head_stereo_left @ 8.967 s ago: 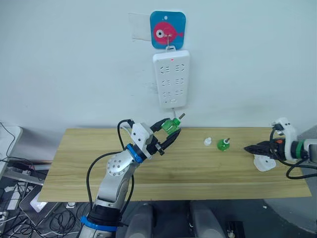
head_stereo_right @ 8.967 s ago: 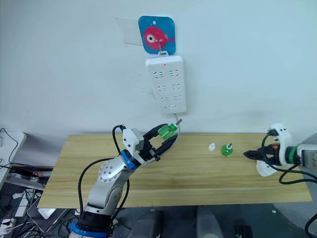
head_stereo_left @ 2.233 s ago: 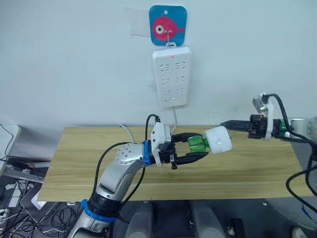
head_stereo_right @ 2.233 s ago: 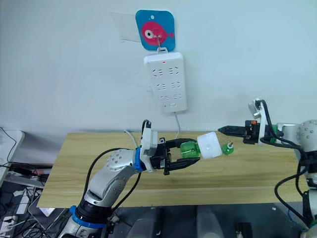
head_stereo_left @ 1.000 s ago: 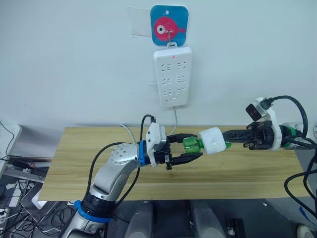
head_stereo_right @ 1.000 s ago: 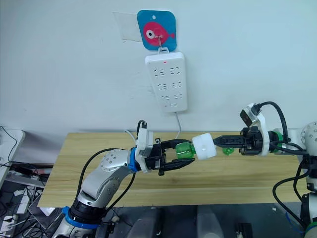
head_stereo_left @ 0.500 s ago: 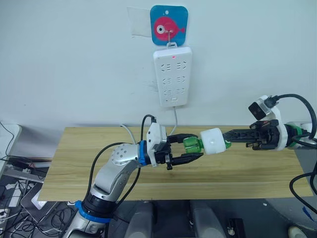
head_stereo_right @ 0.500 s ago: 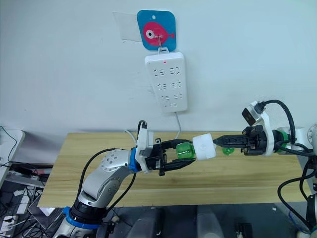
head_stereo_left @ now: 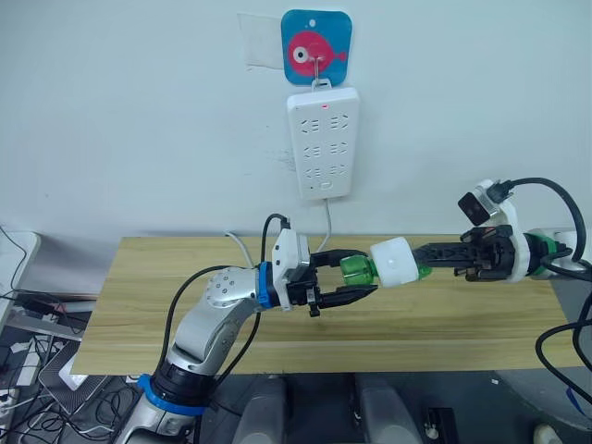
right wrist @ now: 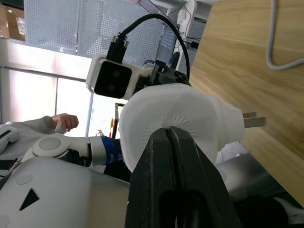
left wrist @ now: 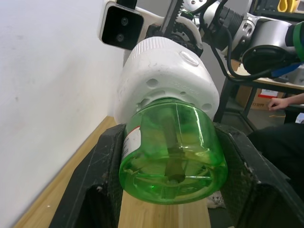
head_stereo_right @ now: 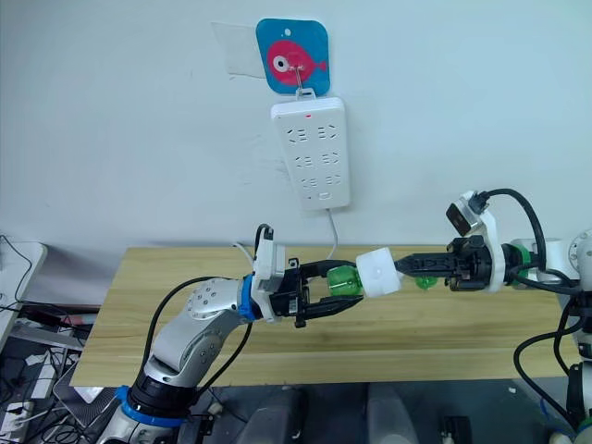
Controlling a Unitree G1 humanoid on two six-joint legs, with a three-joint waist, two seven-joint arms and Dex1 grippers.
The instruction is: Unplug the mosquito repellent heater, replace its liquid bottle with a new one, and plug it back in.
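A white power strip [head_stereo_left: 322, 142] hangs from a blue fish hook plate [head_stereo_left: 315, 47] on the wall above the wooden surface [head_stereo_left: 129, 305].

Bright, even light; soft shadows.

White heater [right wrist: 175, 128] against closed fingertips [right wrist: 176, 142]

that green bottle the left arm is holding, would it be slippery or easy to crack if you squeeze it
Probably slippery: the green bottle is smooth, glossy and round, so it could twist between the left gripper's jaws. It looks like thin clear plastic, likely light and more apt to flex than crack. The white heater on its neck adds weight at one end, so it may tilt.
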